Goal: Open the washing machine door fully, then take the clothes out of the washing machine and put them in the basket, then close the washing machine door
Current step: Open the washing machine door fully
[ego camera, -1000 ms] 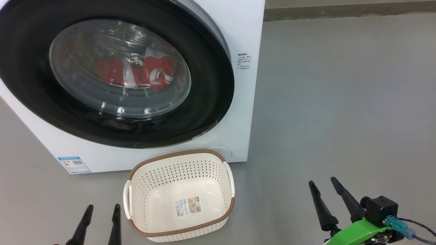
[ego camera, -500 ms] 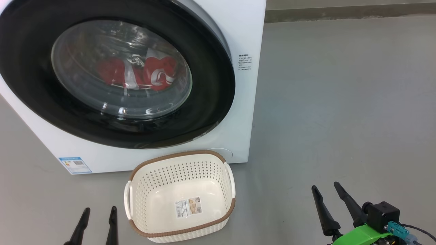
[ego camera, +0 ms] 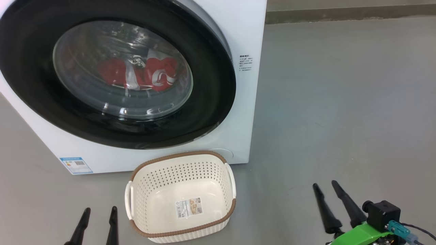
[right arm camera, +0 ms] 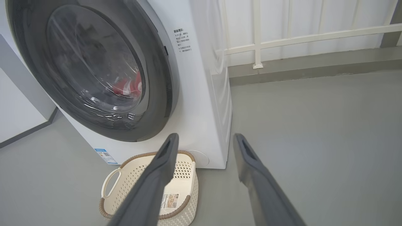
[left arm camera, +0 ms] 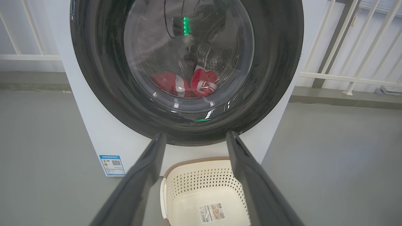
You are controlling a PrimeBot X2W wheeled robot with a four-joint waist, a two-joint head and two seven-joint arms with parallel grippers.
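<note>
The white washing machine stands on the floor at the left. Its round washing machine door, black-rimmed with a bulging glass window, covers the drum opening. Red and white clothes lie inside behind the glass, also seen as clothes. The cream basket sits empty on the floor just in front of the machine, a paper label on its bottom. My left gripper is open near the basket's left. My right gripper is open well to the basket's right. Neither touches anything.
Bare grey floor stretches to the right of the machine. A raised kerb runs along the back, with a white railing above it. A blue sticker marks the machine's lower left front.
Both grippers have stayed in about the same place, and the right gripper's fingers stand slightly closer together. The door, clothes and basket have not moved.
</note>
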